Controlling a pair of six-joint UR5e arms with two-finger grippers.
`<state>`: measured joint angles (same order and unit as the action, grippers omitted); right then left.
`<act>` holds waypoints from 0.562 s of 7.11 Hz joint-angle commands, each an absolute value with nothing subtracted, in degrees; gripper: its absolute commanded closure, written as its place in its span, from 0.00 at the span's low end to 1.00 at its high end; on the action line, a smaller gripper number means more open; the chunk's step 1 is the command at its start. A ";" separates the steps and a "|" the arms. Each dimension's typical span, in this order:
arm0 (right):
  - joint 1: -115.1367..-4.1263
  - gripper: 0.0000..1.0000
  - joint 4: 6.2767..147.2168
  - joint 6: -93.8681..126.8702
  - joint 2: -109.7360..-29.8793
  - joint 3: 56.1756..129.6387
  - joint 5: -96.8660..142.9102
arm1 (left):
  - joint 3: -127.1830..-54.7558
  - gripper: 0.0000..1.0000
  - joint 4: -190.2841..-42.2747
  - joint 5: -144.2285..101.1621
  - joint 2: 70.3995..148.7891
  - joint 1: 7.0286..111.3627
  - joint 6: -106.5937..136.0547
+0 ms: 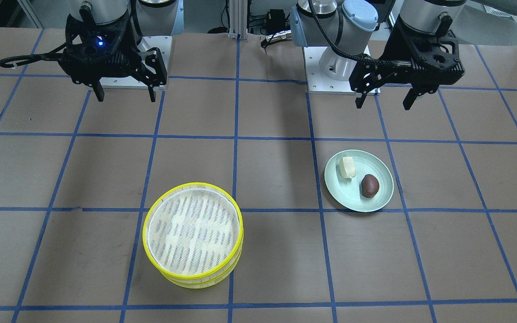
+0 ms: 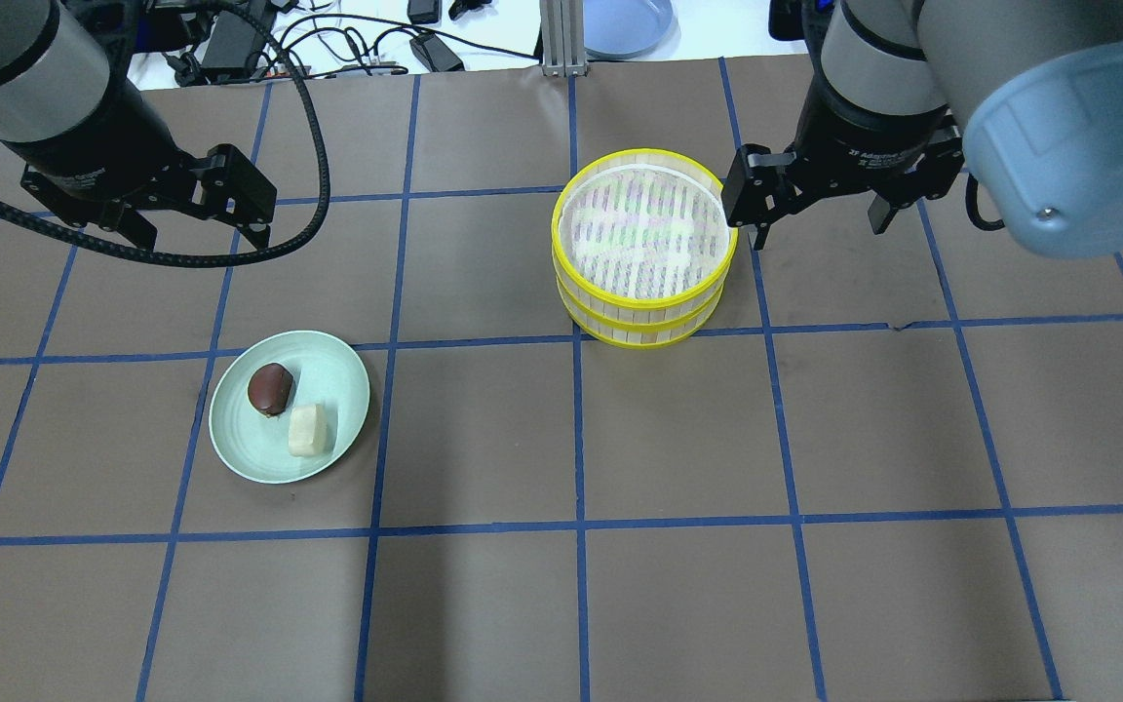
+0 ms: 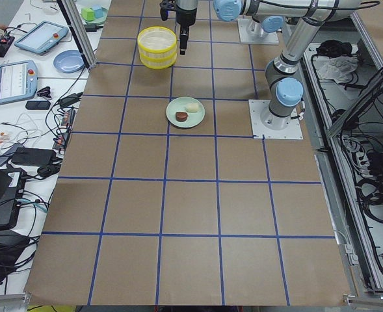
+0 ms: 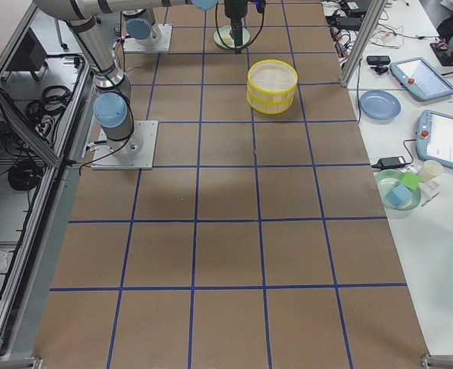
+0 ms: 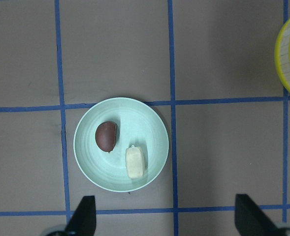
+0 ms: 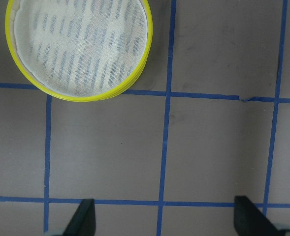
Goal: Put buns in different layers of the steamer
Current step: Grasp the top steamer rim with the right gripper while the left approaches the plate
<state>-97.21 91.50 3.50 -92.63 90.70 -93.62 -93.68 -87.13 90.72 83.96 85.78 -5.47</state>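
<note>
Cream bun [image 2: 307, 430] and brown bun [image 2: 270, 387] sit on green plate [image 2: 342, 375], on the side toward the tabletop's left edge. Steamer layers [image 2: 644, 292] are stacked toward the far edge. Left hand [image 1: 383, 106] and right hand [image 1: 126, 98] are both spread apart and empty. Risk: with the layers stacked, both buns could land in the top one, and the rounded brown bun may roll out of a pinch.

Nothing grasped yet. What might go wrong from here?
1. The brown bun and cream bun lie close together on the green plate, so the open left gripper may knock one while grasping the other.
2. The steamer layers are stacked; unless the top one is lifted off, both buns may land in one layer.
</note>
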 commanded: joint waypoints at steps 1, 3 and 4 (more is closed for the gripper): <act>-97.12 0.00 91.41 3.43 -92.72 91.05 -93.69 | -94.22 0.00 -87.36 90.79 84.20 85.60 -5.45; -97.47 0.00 92.45 3.69 -91.94 91.75 -93.87 | -94.39 0.00 -87.45 90.88 84.02 85.61 -5.45; -97.47 0.00 95.16 6.21 -88.71 93.50 -94.39 | -94.48 0.00 -87.45 90.97 83.94 85.52 -5.45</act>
<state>-97.42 92.84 4.33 -91.37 91.99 -93.95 -94.37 -87.43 90.87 84.01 85.58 -5.45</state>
